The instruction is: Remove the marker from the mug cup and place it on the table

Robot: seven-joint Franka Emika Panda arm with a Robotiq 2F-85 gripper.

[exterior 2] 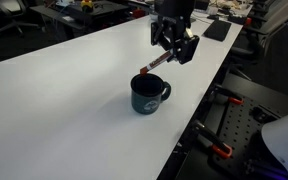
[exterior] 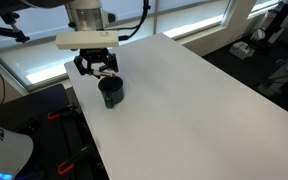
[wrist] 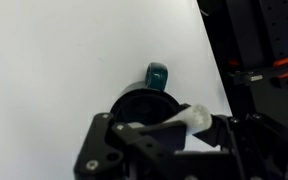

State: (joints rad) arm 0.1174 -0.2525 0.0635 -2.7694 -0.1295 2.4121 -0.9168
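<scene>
A: One mug cup [exterior 2: 148,97], one marker [exterior 2: 152,66] — where does the marker sit?

B: Slanted, with its lower tip at the mug's rim and its upper end pinched between the closed fingers of the gripper [exterior 2: 173,56]. The mug stands upright on the table [exterior 2: 64,90], near one edge.

A: Why the tilt?

B: My guess is that it leaned on the rim, so the gripper took the free high end, above and to one side of the cup. The wrist view shows the mug's dark mouth below the fingers; the marker's white end shows plainly there.

A: Anything in the way?

B: Open white tabletop lies all around the mug. Past the near edge a dark frame with red fittings [exterior 2: 222,151] stands lower than the table — setting down well inboard looks safest.
</scene>
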